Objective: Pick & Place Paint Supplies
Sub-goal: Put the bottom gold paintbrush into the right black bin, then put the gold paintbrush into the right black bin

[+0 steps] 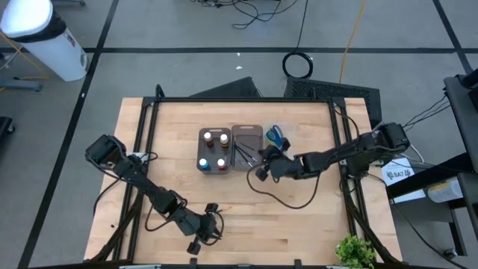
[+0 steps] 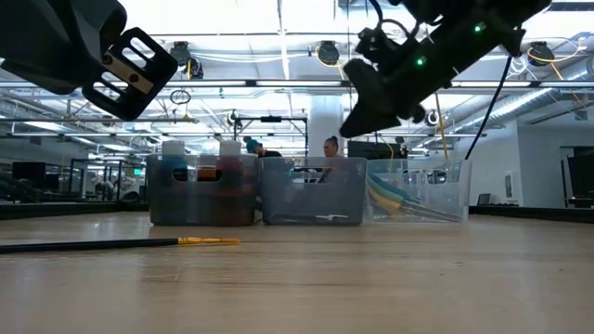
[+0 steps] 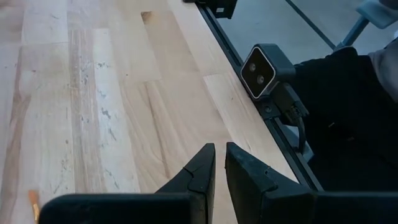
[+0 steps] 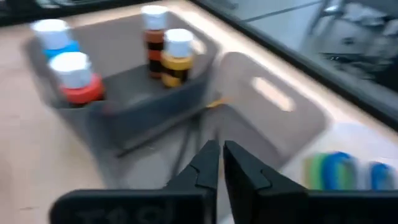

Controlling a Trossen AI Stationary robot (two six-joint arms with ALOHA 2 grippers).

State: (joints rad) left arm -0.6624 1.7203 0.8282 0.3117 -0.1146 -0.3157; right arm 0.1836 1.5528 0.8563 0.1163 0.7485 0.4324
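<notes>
Right gripper (image 1: 263,166): I have it above the middle tray (image 1: 246,147), at the edge facing the clear tray; jaws nearly closed, nothing between them.
Left gripper (image 1: 205,235): parked well away from the middle tray, near the table's front edge; jaws narrow, empty.
Bottles (image 4: 112,53): four, upright in the tray beside the middle tray.
Brushes (image 1: 243,154): in the middle tray; one loose brush (image 2: 121,244) lies on the table well in front of it.
Scissors (image 1: 276,135): in the clear tray on the middle tray's other side.
Step, my guess: fetch the loose brush.
How: I'd open wide, come down square across the handle, pinch mid-length, lift level.
</notes>
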